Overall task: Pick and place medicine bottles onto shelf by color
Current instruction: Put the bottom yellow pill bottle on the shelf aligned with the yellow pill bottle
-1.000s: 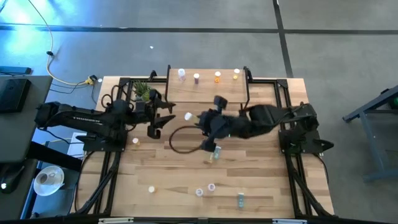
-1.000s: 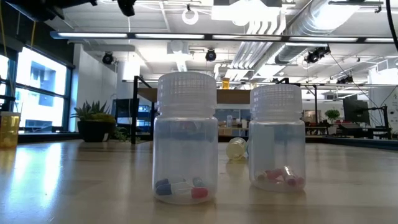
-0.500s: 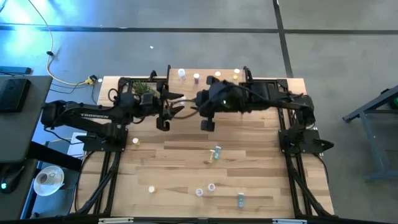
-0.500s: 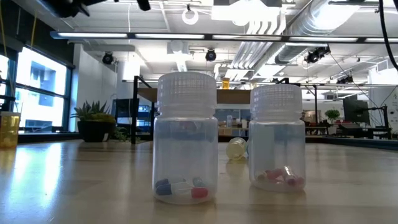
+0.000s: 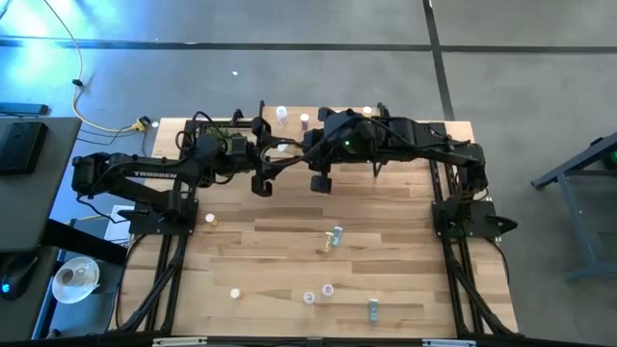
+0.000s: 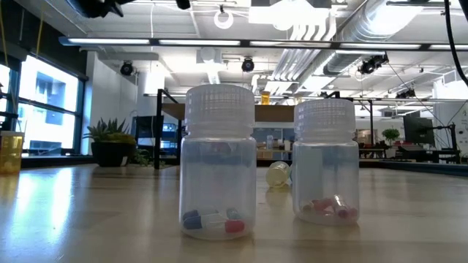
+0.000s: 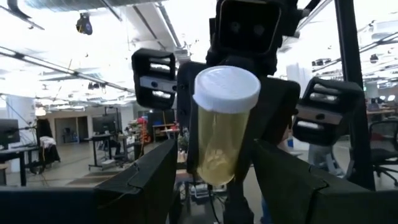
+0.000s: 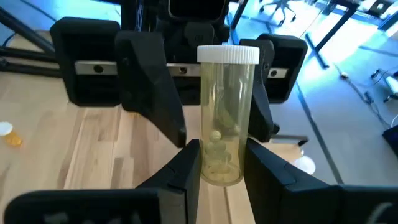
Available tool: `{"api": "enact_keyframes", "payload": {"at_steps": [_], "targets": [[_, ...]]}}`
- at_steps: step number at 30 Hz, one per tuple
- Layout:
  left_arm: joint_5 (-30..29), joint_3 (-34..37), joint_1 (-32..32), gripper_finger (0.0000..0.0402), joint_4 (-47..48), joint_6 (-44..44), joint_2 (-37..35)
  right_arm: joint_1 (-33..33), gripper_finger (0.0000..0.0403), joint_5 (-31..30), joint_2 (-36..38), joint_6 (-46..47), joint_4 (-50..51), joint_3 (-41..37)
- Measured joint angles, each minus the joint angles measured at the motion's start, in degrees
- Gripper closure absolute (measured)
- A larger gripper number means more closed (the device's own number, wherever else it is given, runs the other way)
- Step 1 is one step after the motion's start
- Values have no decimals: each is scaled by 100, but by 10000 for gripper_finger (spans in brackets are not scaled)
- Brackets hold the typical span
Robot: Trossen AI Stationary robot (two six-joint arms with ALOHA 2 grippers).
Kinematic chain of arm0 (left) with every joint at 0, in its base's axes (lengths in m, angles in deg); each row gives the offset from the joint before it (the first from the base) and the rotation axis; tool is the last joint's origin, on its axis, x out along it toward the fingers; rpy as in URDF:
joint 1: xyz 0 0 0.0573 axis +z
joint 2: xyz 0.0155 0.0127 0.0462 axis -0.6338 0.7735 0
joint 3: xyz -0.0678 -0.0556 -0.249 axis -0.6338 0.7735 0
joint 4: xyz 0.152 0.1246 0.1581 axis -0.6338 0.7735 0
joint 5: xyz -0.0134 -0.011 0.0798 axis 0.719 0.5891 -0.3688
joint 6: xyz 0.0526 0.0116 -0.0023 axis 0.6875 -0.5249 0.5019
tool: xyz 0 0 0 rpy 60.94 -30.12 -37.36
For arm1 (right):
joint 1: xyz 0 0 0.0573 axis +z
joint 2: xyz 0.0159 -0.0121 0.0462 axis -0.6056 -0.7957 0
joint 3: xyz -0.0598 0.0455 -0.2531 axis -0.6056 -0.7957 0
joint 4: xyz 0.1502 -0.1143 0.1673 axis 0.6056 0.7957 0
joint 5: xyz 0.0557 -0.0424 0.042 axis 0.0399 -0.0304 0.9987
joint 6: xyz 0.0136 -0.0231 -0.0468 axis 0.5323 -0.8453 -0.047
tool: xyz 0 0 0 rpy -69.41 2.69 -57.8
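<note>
My right gripper (image 5: 301,159) hangs over the shelf's near edge, shut on a yellow-tinted medicine bottle (image 8: 227,112) with a white cap (image 7: 227,87). My left gripper (image 5: 283,160) faces it from the left. It is open, and its fingers (image 8: 158,102) stand on either side of the bottle's cap end. The light-wood shelf (image 5: 289,135) stands at the table's far middle with a few bottles upright on it, among them a pink one (image 5: 281,113). Several more bottles are scattered on the tabletop, such as a teal one (image 5: 335,236). My right gripper pinches the bottle's base end (image 8: 221,171) between its two fingers (image 8: 186,165). The fingers come slanting down from the table's right. The bottle sticks out along them, cap toward my left gripper, lifted clear of the table and shelf.
A green potted plant (image 5: 220,135) stands left of the shelf. Loose bottles stand near the table's front (image 5: 328,288), two of them close before the low camera (image 6: 218,161) (image 6: 326,157). One lies on its side behind them (image 6: 278,174).
My right gripper has gone up from the middle of the table toward the far edge and the shelf. My left gripper has gone toward the far edge and the right, and now meets it face to face around the yellow bottle.
</note>
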Motion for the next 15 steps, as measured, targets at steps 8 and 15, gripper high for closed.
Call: {"api": "enact_keyframes", "payload": {"at_steps": [8,15], "targets": [[73,-22,93,220,-94,2,-2,1,315,-10,0,-4,-36,0],[92,-20,102,279,-113,-106,-2,-4,315,-10,0,1,-45,-9]]}}
